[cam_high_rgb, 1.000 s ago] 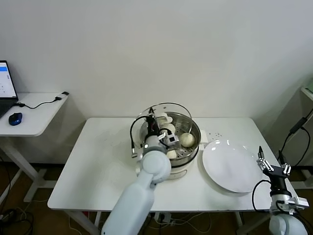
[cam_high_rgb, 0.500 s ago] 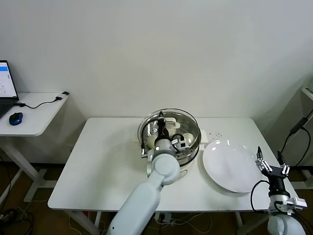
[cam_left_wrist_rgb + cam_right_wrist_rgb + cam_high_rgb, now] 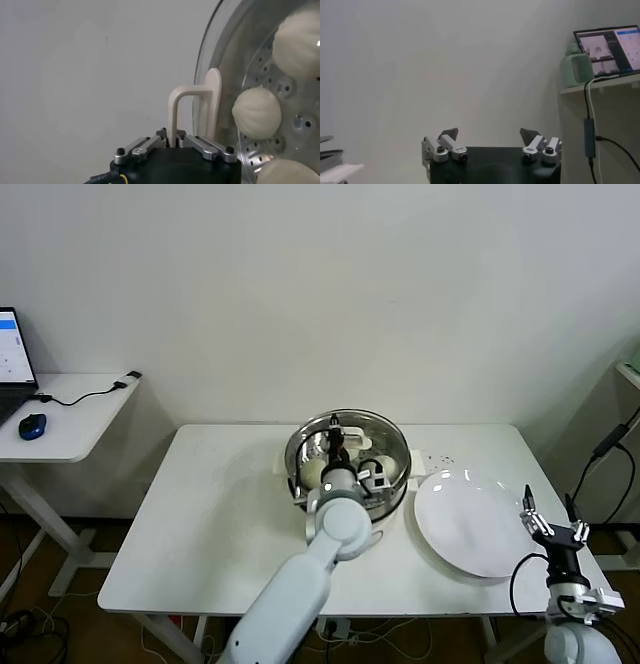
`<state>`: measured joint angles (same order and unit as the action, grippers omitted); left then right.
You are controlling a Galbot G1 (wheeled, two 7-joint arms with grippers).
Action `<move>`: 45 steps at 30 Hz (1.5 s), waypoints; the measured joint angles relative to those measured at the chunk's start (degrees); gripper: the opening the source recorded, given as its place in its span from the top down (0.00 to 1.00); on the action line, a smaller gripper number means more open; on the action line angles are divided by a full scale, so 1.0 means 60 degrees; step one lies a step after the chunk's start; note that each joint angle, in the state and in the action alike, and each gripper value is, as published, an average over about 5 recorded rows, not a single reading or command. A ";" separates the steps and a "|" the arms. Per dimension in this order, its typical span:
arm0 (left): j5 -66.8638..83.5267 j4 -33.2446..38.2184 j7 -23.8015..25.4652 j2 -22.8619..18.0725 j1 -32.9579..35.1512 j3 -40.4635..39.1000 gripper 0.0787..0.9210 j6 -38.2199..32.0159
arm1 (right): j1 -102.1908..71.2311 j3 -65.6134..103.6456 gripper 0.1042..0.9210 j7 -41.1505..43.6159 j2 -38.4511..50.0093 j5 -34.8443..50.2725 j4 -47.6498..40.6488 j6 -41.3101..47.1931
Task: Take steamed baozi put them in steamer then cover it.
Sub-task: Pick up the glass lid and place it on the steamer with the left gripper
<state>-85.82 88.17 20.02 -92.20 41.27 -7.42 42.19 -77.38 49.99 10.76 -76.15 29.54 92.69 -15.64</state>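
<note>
Left gripper [image 3: 173, 144] is clamped on the white handle [image 3: 196, 111] of the glass lid [image 3: 347, 446], which sits on the steamer [image 3: 392, 481] at the middle of the white table [image 3: 200, 514], toward its far edge. Steamed baozi [image 3: 256, 112] show through the glass on the perforated bottom. White plate [image 3: 473, 522] lies just right of the steamer, near the table's right edge. Right gripper [image 3: 490, 139] is parked off the table's near right corner, fingers spread apart, holding nothing.
</note>
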 measured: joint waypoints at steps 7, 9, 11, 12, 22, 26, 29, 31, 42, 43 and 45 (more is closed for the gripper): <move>-0.0004 -0.0110 0.0007 0.0000 -0.0072 -0.0092 0.89 0.0000 | 0.0010 -0.0012 0.12 0.0007 -0.0019 -0.0031 -0.0050 -0.0002; 0.0003 -0.0139 0.0013 0.0000 -0.0078 -0.0106 0.89 0.0001 | 0.0003 -0.0011 0.12 0.0008 -0.0018 -0.0036 -0.0060 -0.0007; 0.0007 -0.0149 0.0020 0.0000 -0.0077 -0.0134 0.89 0.0001 | 0.0009 -0.0010 0.12 0.0009 -0.0015 -0.0043 -0.0079 -0.0018; 0.0004 -0.0154 0.0023 0.0000 -0.0080 -0.0151 0.89 0.0001 | 0.0014 -0.0010 0.12 0.0010 -0.0014 -0.0048 -0.0089 -0.0023; -0.0017 -0.0299 0.0021 -0.0001 -0.0073 -0.0205 0.89 -0.0005 | 0.0017 -0.0015 0.12 0.0011 -0.0022 -0.0076 -0.0130 -0.0052; -0.0018 -0.0404 -0.0038 -0.0001 -0.0057 -0.0203 0.89 -0.0007 | 0.0003 -0.0010 0.12 0.0012 -0.0026 -0.0076 -0.0126 -0.0059; -0.0018 -0.0484 -0.0103 -0.0001 -0.0043 -0.0187 0.89 -0.0009 | -0.0009 -0.0005 0.12 0.0012 -0.0019 -0.0076 -0.0135 -0.0080; -0.0023 -0.0536 -0.0149 -0.0001 -0.0048 -0.0187 0.89 -0.0010 | -0.0015 -0.0008 0.12 0.0013 -0.0020 -0.0076 -0.0140 -0.0089; -0.0270 -0.0680 -0.0311 -0.0001 -0.0044 -0.0141 0.89 -0.0011 | -0.0006 -0.0014 0.12 0.0019 -0.0024 -0.0080 -0.0144 -0.0093; -0.0290 -0.0683 -0.0309 -0.0001 -0.0041 -0.0141 0.89 -0.0011 | -0.0004 -0.0014 0.12 0.0019 -0.0025 -0.0080 -0.0145 -0.0093; -0.0320 -0.0688 -0.0296 -0.0001 -0.0037 -0.0148 0.89 -0.0011 | -0.0006 -0.0013 0.12 0.0020 -0.0025 -0.0080 -0.0147 -0.0094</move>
<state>-87.74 84.05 18.24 -92.20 41.05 -8.31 42.12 -77.42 49.91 10.88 -76.30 29.06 91.81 -16.20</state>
